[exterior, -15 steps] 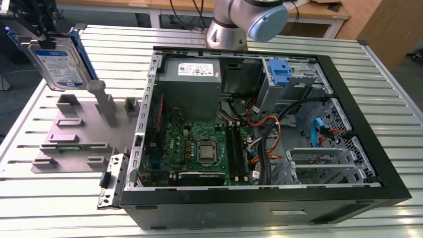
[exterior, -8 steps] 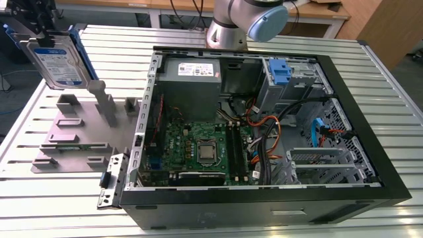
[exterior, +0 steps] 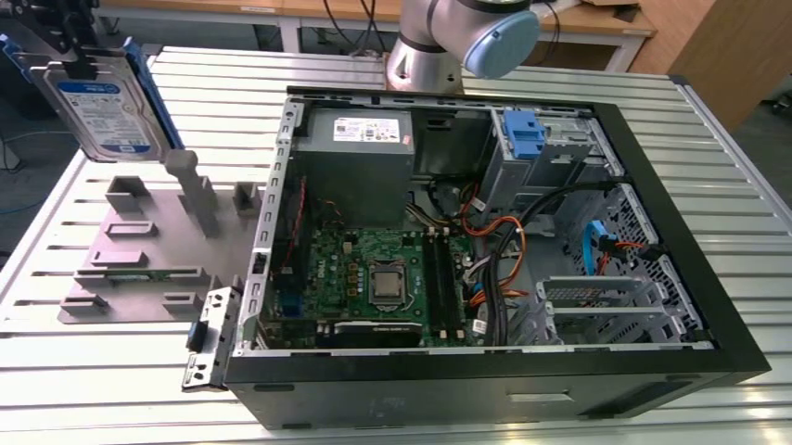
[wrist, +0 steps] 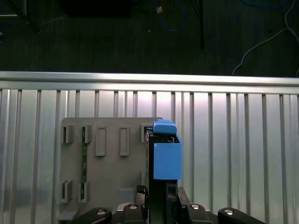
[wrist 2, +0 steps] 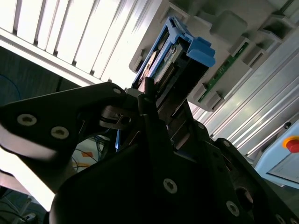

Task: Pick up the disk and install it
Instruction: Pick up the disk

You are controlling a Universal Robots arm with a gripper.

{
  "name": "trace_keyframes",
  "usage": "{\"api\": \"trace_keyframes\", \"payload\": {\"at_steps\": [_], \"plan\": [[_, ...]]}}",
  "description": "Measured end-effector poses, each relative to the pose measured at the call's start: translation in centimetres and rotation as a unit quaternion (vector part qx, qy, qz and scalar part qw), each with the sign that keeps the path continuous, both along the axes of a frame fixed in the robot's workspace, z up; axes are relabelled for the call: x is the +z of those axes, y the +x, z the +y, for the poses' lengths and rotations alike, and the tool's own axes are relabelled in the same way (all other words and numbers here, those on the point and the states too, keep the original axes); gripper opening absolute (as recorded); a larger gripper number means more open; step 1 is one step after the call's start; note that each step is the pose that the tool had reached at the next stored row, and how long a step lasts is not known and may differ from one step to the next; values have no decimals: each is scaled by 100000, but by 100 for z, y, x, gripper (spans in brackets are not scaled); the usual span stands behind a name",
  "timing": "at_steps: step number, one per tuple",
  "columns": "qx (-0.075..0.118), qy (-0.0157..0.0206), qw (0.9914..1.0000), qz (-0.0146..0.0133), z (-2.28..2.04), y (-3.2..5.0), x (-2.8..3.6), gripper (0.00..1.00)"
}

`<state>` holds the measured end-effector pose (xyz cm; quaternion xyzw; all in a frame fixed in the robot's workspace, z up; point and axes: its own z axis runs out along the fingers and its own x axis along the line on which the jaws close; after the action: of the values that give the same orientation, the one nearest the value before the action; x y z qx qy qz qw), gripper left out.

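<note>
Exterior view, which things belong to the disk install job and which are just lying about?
Job: disk, held in the pincer; open computer case.
Lying about: grey fixture plate; memory module slotted in it; loose metal bracket beside the case.

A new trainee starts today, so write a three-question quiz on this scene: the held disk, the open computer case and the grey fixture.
1. Multiple choice: the jaws are shut on A) the disk, B) a cable, C) a fan.
2. True or false: the disk sits inside the computer case.
3. Fill in: the grey fixture lies toward the exterior view's ____ of the computer case.
Key: 1 A; 2 false; 3 left.
</note>
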<state>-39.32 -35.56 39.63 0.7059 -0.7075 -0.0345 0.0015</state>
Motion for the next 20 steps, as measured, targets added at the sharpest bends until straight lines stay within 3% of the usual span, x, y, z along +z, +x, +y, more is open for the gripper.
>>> {"api": "trace_keyframes", "payload": {"at_steps": [10, 20], "plan": [[2, -16, 100000, -1, 0, 0, 140, 35], [2, -20, 100000, 0, 0, 0, 147, 35]]}}
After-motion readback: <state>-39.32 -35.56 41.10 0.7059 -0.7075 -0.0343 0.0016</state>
